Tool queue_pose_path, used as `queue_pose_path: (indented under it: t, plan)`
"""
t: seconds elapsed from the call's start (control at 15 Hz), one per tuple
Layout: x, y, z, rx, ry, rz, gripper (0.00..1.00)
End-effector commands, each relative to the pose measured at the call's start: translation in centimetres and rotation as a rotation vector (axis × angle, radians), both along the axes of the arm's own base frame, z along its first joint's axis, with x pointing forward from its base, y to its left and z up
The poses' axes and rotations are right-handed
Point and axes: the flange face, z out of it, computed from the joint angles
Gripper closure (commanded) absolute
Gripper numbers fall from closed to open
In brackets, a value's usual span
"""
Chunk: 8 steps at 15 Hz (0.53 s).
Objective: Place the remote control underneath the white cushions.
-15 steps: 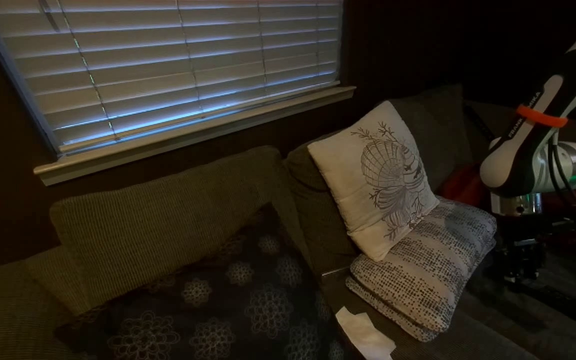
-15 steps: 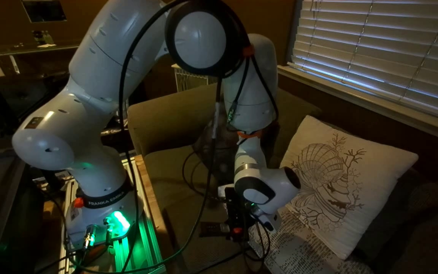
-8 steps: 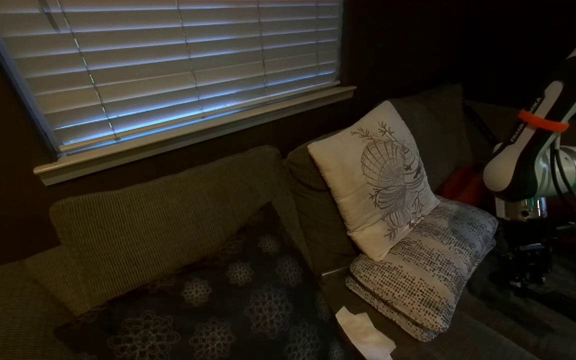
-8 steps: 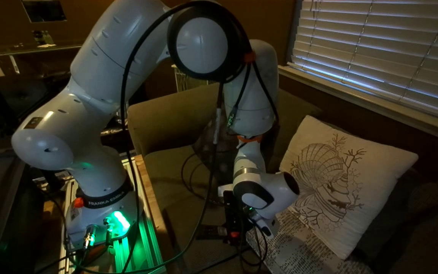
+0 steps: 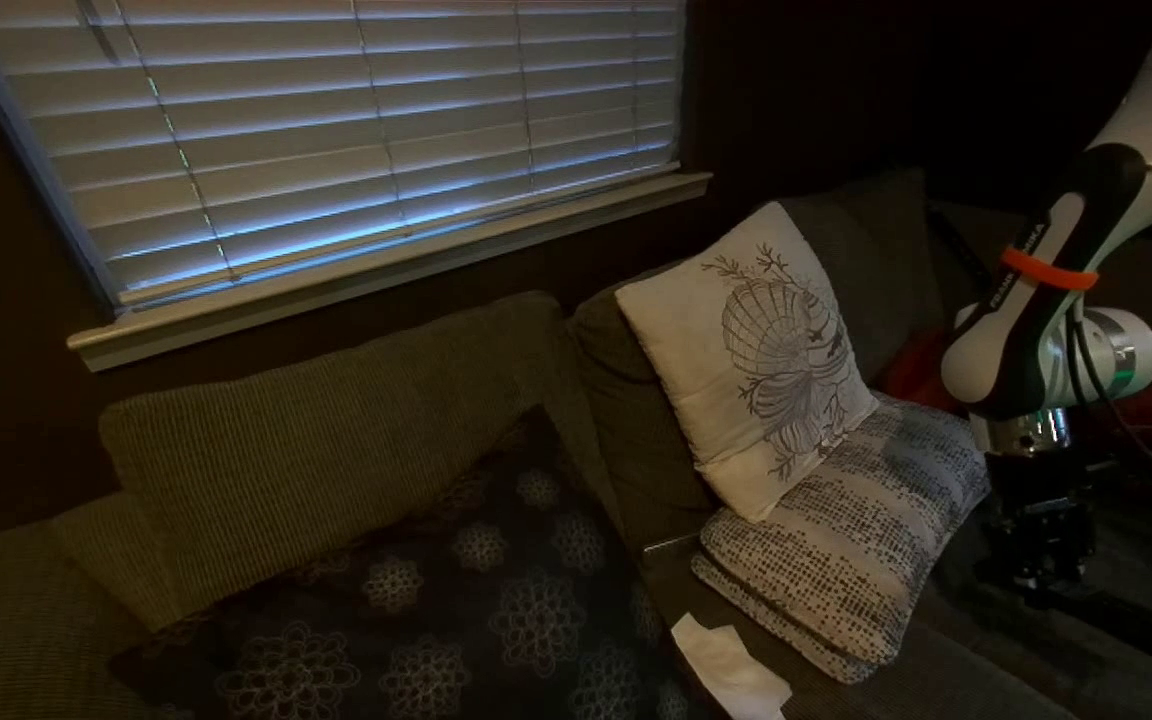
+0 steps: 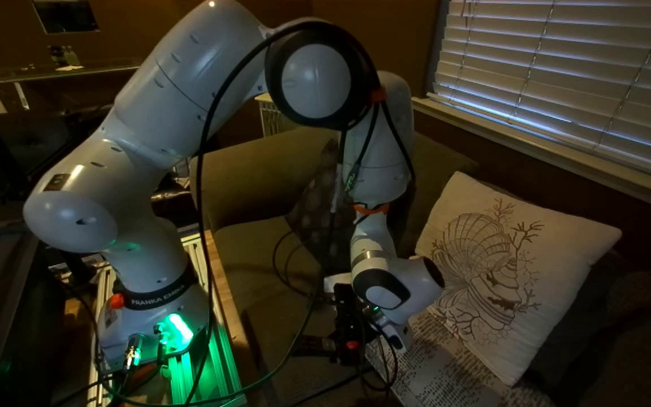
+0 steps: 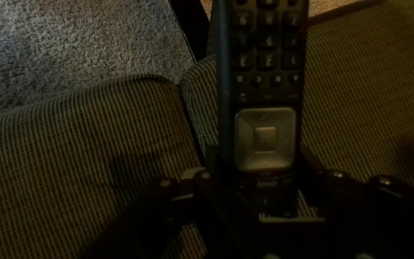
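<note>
The remote control (image 7: 264, 138) is a slim black bar with number keys and a silver pad. My gripper (image 7: 261, 158) is shut on its near end, and the rest sticks out ahead. The remote also shows dark in both exterior views (image 5: 1136, 622) (image 6: 311, 346). My gripper (image 5: 1041, 570) is beside the cushions, over the sofa seat. I cannot tell whether the remote touches the seat. The white shell cushion (image 5: 776, 350) leans on the backrest, its lower edge on the speckled cushion (image 5: 856, 530), which lies flat. Both also show in an exterior view (image 6: 506, 271) (image 6: 444, 367). Neither cushion shows in the wrist view.
A large dark cushion with circular patterns (image 5: 406, 620) and a white paper (image 5: 731, 665) lie on the sofa. Black cables (image 6: 280, 362) hang along the arm near the gripper. A window sill (image 5: 386, 265) runs behind. Carpet (image 7: 77, 46) shows past the seat edge (image 7: 146, 77).
The arm has dipped a little and shifted slightly toward the speckled cushion, with the remote still held in the gripper. The cushions have not moved.
</note>
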Motion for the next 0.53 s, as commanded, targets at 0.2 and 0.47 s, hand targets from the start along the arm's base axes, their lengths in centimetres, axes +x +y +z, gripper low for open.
queue_pose_path:
  t: [0.2,0.47]
  plan:
    - [0.1,-1.5,-3.8,-0.043,0.091,-0.001,0.72]
    - [0.6,-2.1,-5.9,-0.109,0.071,0.021,0.72]
